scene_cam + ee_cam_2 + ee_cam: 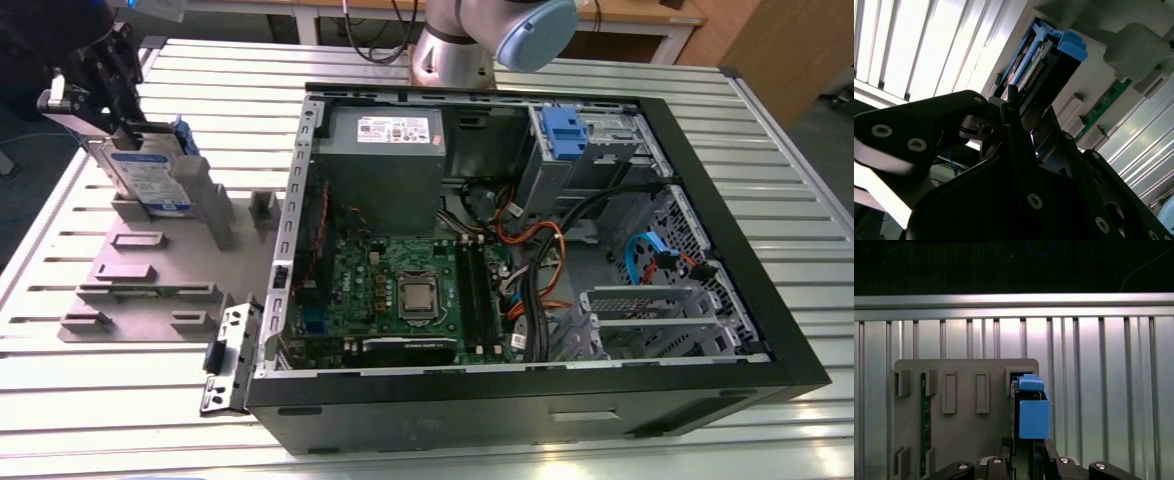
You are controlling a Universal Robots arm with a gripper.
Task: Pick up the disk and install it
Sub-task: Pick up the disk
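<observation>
Pickup stage: my gripper [134, 138] has its fingers clamped on the disk [151, 178], upright in its grey rack [147, 270] beside the open computer case [534, 385]; lifting and installation remain, by my reading

Robotics laboratory or assembly workshop. An open desktop computer case [534, 250] lies on a slotted aluminium table [801, 200]. A grey fixture plate [147, 290] sits beside the case, toward the exterior view's left. A robot arm's base [454, 50] rises behind the case, with wooden benches [627, 12] beyond.
</observation>
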